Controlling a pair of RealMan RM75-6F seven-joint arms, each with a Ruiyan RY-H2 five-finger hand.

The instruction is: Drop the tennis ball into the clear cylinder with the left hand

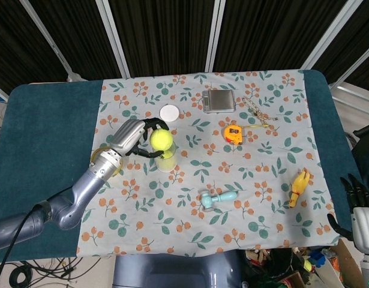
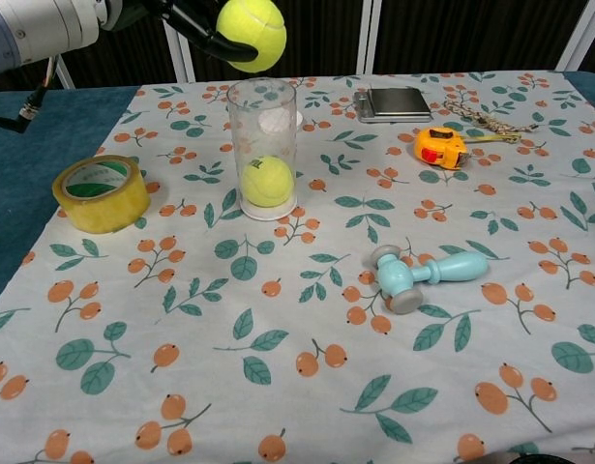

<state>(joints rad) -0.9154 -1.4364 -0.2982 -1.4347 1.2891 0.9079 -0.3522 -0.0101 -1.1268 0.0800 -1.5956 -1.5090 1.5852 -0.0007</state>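
My left hand [image 1: 136,137] [image 2: 186,21] holds a yellow tennis ball [image 1: 161,140] [image 2: 252,32] in its dark fingers, just above the open top of the clear cylinder [image 2: 263,150] [image 1: 166,161]. The cylinder stands upright on the flowered cloth. A second tennis ball [image 2: 268,181] lies at its bottom. My right hand [image 1: 357,204] hangs past the table's right front corner, fingers apart, holding nothing.
A yellow tape roll [image 2: 101,192] lies left of the cylinder. A white lid [image 1: 168,112] sits behind it. A light blue toy hammer [image 2: 421,275], an orange tape measure [image 2: 443,146], a grey scale [image 2: 399,101], a keychain [image 1: 257,112] and a yellow rubber chicken [image 1: 299,188] lie to the right.
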